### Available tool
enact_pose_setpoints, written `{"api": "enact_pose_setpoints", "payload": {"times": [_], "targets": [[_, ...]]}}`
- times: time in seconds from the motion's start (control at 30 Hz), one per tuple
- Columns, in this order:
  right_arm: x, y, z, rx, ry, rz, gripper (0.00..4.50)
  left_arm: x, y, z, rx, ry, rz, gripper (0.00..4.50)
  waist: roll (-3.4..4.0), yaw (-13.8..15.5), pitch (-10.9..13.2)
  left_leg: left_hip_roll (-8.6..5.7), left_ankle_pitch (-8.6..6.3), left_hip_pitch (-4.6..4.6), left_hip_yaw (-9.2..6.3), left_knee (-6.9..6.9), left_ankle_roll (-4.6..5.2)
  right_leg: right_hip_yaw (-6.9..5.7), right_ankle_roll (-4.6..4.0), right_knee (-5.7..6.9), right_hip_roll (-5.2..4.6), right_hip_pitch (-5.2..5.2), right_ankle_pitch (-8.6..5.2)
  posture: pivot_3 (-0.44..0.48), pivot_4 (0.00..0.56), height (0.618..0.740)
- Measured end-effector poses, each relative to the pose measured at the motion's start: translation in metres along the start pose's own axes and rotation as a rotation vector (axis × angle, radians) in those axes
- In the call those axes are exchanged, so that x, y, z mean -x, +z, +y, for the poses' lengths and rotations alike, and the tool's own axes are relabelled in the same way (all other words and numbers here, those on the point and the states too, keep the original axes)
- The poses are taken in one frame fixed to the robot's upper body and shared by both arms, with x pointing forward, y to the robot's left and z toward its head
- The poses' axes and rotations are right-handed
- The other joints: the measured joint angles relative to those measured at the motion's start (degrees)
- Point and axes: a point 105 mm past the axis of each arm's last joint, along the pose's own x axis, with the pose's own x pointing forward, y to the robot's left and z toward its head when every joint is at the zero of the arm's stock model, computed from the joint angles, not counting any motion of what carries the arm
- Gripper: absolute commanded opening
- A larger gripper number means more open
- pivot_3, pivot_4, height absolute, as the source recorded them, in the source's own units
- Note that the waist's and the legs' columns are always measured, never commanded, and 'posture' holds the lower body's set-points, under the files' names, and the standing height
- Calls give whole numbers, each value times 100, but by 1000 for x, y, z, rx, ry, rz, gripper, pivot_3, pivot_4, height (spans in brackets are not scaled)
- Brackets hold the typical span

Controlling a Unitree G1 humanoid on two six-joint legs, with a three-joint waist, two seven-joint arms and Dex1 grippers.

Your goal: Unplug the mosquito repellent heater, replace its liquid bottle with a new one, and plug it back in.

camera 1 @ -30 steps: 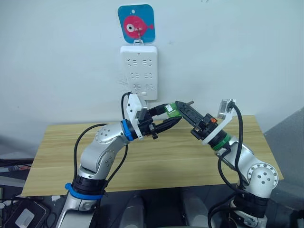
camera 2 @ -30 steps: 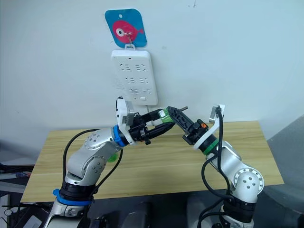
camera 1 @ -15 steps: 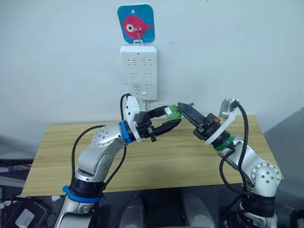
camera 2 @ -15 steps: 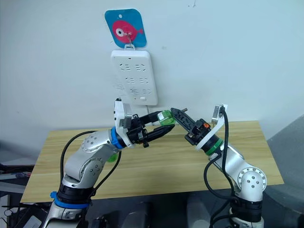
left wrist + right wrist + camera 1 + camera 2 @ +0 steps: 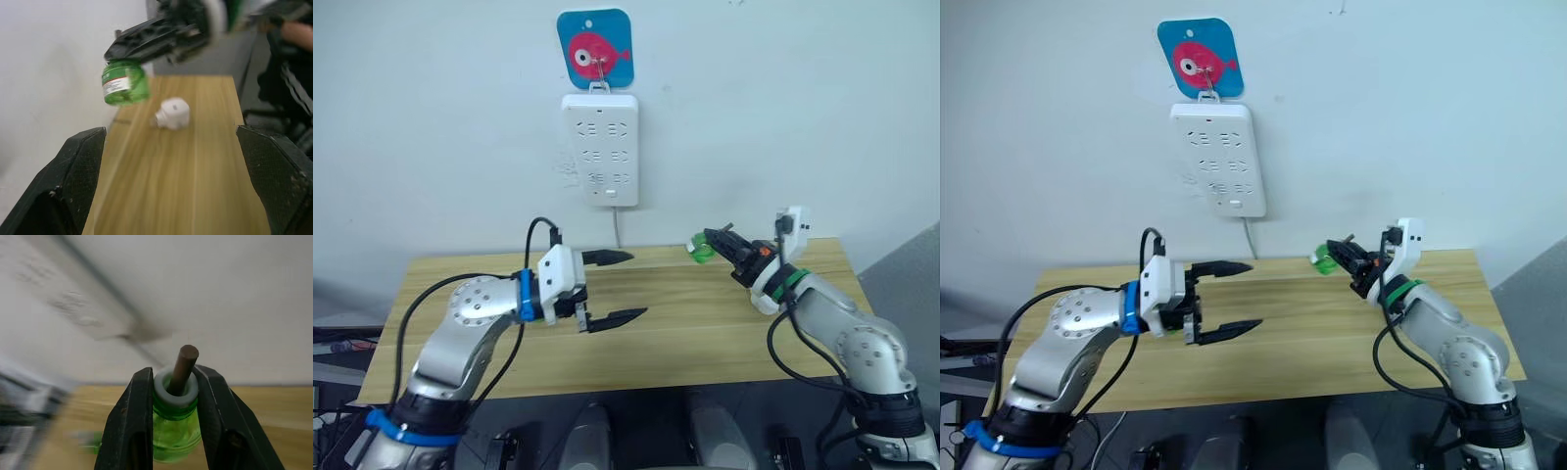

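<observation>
Right gripper [image 5: 713,245] raised above the table [image 5: 685,333] at about 2 o'clock, black fingers [image 5: 139,426] pinched on the neck of a green bottle [image 5: 173,423] — brown wick [image 5: 183,367] poking up through the white collar between them. In the left wrist view, bottle [image 5: 124,83] hanging tilted from that gripper over the wood, white label with a red band facing the camera.

Left gripper [image 5: 615,287] raised above the table at about 9 o'clock, jaws spread wide, nothing between the 2 fingers [image 5: 73,176], both pointing toward the right arm and well apart from it.

Heater [image 5: 172,113] lying on the tabletop near the far end, unplugged, beside and just beyond the hanging bottle as seen from the left wrist; small dark spot on its facing side. No bottle sits inside it.

Power strip [image 5: 600,148] on the wall at 12 o'clock, hung under a blue hook plate with a pink fish [image 5: 595,48], sockets bare — thin cable dropping from its lower edge toward the table.
</observation>
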Motion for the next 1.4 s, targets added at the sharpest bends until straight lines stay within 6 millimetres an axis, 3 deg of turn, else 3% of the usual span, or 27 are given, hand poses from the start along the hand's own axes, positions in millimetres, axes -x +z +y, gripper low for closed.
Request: {"api": "enact_pose_setpoints", "payload": {"times": [0.13,0.23,0.43,0.6,0.63,0.73,0.93,1.17,1.27,1.4], "targets": [[-15,-33,-12,306,-55,0,828,10,-14,-13,35,-53,122,4500,-1,21,1,2,0,-5,2,-1,0,2,-2,7,1,-9,-1,-26,218,734],[-26,-65,-21,443,-76,30,828,10,-13,-17,46,-71,152,4500,-1,58,1,0,0,-5,6,3,-1,6,-2,9,-2,-8,-1,-10,221,734],[-43,-81,-37,560,-108,41,828,10,-14,-20,64,-72,175,4500,-2,76,2,0,1,-3,3,3,-1,5,-3,17,-3,-9,0,2,222,734],[-47,-97,-44,488,-120,77,828,10,-14,-20,63,-54,172,4500,-1,75,1,0,1,-1,4,3,-1,6,-4,22,-3,-9,-1,2,221,734],[-47,-98,-43,477,-120,76,1559,10,-14,-20,63,-52,172,4500,-1,75,1,0,1,0,4,4,-1,7,-4,25,-3,-8,-1,1,221,734],[-46,-102,-46,450,-120,87,2482,10,-15,-21,66,-53,172,4500,-1,75,1,-1,1,3,3,5,-1,6,-4,31,-3,-8,-1,-3,220,734],[-41,-92,-48,416,-135,49,4463,11,-14,-18,50,-28,163,4500,-1,78,1,-1,1,3,3,4,-1,7,-5,38,-4,-10,-1,4,220,734],[-17,-57,-21,508,48,-17,4463,43,-27,5,92,271,183,4500,0,88,2,2,0,2,4,4,0,8,-8,41,-5,-15,-3,38,226,734],[-3,-44,8,574,232,-7,4463,75,-41,2,210,482,192,4500,-6,83,5,8,-1,1,-2,1,1,4,-15,39,-5,-15,-7,62,228,734],[9,-27,40,612,408,-3,4463,116,-52,-12,284,628,255,4500,-6,197,5,8,-1,10,-5,2,0,0,-18,38,-5,-4,-9,89,225,734]]}}
